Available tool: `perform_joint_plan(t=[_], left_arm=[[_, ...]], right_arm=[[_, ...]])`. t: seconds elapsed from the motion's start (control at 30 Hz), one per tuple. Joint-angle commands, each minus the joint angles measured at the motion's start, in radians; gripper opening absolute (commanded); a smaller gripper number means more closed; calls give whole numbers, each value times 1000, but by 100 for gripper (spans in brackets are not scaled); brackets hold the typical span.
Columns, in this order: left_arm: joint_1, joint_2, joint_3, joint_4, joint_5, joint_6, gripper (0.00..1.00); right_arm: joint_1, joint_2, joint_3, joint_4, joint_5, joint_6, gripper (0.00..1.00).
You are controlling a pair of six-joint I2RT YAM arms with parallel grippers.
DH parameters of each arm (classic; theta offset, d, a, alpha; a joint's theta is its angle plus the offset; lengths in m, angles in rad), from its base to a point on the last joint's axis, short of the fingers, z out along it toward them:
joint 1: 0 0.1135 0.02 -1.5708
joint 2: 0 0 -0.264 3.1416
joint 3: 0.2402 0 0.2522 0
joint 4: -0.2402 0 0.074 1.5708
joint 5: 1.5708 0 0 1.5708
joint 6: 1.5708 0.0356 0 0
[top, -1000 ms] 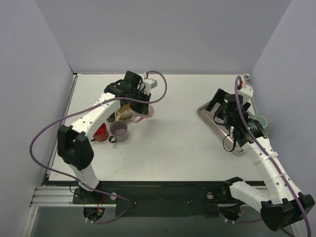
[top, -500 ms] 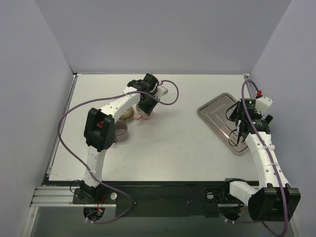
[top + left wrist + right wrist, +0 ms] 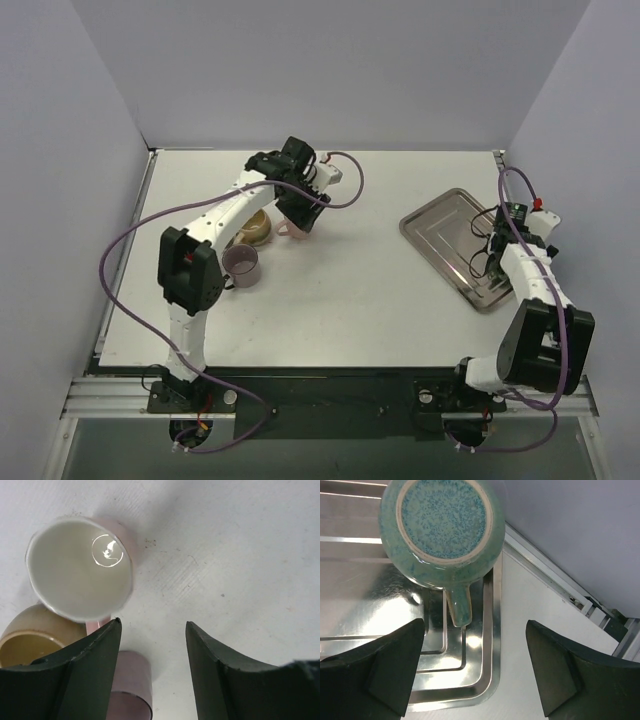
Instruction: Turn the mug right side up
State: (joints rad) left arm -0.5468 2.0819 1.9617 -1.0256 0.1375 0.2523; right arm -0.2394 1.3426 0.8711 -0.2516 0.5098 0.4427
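Note:
A speckled teal mug [image 3: 440,525] stands upside down on the metal tray [image 3: 492,630], base up, its handle pointing toward my right gripper [image 3: 475,625]. That gripper hangs open just above the tray's corner, with nothing between its fingers. In the top view the right gripper [image 3: 492,250] is over the tray's [image 3: 440,225] right side and the teal mug is hidden under the arm. My left gripper [image 3: 152,625] is open above the table beside a pink mug [image 3: 80,570] that stands upright, white inside. From above, the left gripper [image 3: 300,205] hovers by that pink mug [image 3: 297,230].
A tan mug [image 3: 255,226] and a mauve mug [image 3: 241,263] stand upright next to the pink one. The table's right edge rail [image 3: 555,580] and the side wall run close past the tray.
The left gripper has opened and let go of the pink mug, which stands upright. The right arm swung to the tray's right side over the teal mug, its jaws a little narrower.

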Motion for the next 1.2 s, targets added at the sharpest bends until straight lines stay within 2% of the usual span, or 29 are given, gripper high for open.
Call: perform_joint_plan(t=[0.0, 0.23, 0.4, 0.53, 0.63, 0.77, 0.9, 0.97, 1.03, 1.1, 1.13, 1.17], left_arm=[[4, -184, 51, -45, 79, 25, 64], [5, -250, -17, -21, 74, 16, 64], [4, -256, -20, -24, 77, 10, 64], [2, -267, -6, -34, 97, 7, 64], [2, -289, -7, -45, 117, 11, 65], [11, -353, -33, -60, 271, 8, 64], [42, -450, -99, 24, 443, -68, 67], [70, -506, -145, 88, 566, -119, 68], [116, -569, -225, 177, 751, -174, 70], [169, -640, -336, 367, 888, -334, 75], [204, -689, -375, 538, 956, -463, 76], [217, -707, -453, 612, 967, -522, 77]], right_arm=[[-31, 90, 0, 66, 0, -32, 75], [-116, 224, 35, 94, -149, -44, 66], [-130, 292, 72, 107, -177, -56, 49], [-135, 296, 69, 115, -175, -59, 31], [-135, 267, 59, 121, -182, -68, 0], [-115, 127, 34, 103, -217, -76, 0], [-19, -159, 16, 101, -295, -88, 0], [44, -299, 23, 106, -400, -78, 0], [135, -405, 42, 109, -451, -67, 0], [277, -485, 94, 101, -484, -50, 0], [320, -511, 104, 113, -497, -27, 0], [383, -543, 123, 130, -540, -10, 0]])
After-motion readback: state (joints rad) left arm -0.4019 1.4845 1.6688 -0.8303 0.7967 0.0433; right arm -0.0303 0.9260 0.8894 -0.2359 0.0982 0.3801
